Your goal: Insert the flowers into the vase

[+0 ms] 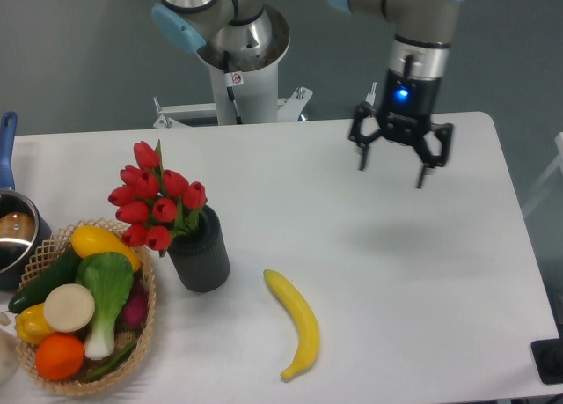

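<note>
The red tulips (151, 197) stand with their stems inside the dark grey ribbed vase (200, 254) at the left of the white table, the buds leaning out to the upper left. My gripper (392, 173) hangs above the table at the back right, far from the vase. Its two fingers are spread apart and hold nothing.
A wicker basket (145, 312) with vegetables and fruit sits left of the vase. A blue-handled metal pot (10, 228) is at the left edge. A yellow banana (297, 323) lies in front, right of the vase. The robot base (236, 69) stands behind the table.
</note>
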You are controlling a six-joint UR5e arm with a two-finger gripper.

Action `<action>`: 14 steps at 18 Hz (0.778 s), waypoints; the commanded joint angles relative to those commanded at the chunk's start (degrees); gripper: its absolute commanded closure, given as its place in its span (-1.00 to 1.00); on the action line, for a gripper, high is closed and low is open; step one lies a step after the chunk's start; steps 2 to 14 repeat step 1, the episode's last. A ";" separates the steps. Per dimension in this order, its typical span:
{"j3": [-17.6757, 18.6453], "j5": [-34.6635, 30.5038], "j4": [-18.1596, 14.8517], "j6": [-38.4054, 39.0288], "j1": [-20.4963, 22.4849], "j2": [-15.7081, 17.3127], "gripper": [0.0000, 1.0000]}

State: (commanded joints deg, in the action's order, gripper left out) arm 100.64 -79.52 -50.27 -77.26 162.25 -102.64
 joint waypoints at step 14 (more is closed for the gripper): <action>-1.14 -2.11 0.00 0.00 -0.70 -1.76 -1.00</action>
